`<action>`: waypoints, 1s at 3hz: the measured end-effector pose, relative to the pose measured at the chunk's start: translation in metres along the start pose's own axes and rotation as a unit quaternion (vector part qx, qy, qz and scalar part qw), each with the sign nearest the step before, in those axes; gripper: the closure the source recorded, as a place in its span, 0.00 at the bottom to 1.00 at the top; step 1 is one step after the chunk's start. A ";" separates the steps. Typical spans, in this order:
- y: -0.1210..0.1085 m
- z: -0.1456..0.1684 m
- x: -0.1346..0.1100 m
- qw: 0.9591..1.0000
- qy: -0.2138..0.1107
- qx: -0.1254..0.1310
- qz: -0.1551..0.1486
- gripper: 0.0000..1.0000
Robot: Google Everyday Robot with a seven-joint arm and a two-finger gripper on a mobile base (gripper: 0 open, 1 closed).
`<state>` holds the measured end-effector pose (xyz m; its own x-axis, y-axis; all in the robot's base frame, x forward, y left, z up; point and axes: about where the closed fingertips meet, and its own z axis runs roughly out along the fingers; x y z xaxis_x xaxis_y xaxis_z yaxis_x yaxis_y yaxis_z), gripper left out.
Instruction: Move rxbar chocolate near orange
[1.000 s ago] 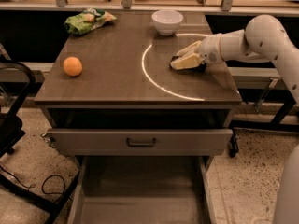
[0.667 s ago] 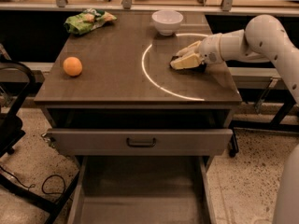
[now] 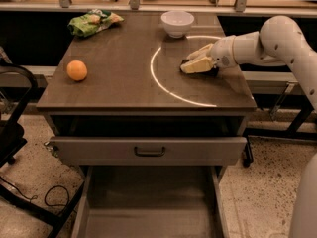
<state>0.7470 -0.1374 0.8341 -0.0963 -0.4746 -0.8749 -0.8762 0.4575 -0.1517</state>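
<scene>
The rxbar chocolate (image 3: pixel 214 73) lies on the right part of the table top and is mostly hidden. Only dark slivers of it show under and beside my gripper. My gripper (image 3: pixel 194 63) is down at the table surface right over the bar, reaching in from the right on the white arm (image 3: pixel 257 44). The orange (image 3: pixel 77 70) sits on the left side of the table near the left edge, far from the gripper and the bar.
A white bowl (image 3: pixel 177 23) stands at the back, just behind the gripper. A green and yellow snack bag (image 3: pixel 93 22) lies at the back left. The table (image 3: pixel 124 78) has an open drawer (image 3: pixel 148 150) below its front. A dark chair (image 3: pixel 12 113) stands at the left.
</scene>
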 end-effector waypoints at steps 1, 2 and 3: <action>0.000 0.000 0.000 1.000 0.000 0.000 0.000 1.00; 0.000 0.000 0.000 1.000 0.000 0.000 0.000 1.00; 0.000 0.000 0.000 1.000 0.000 0.000 0.000 1.00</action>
<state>0.7470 -0.1375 0.8343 -0.0963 -0.4750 -0.8747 -0.8761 0.4576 -0.1520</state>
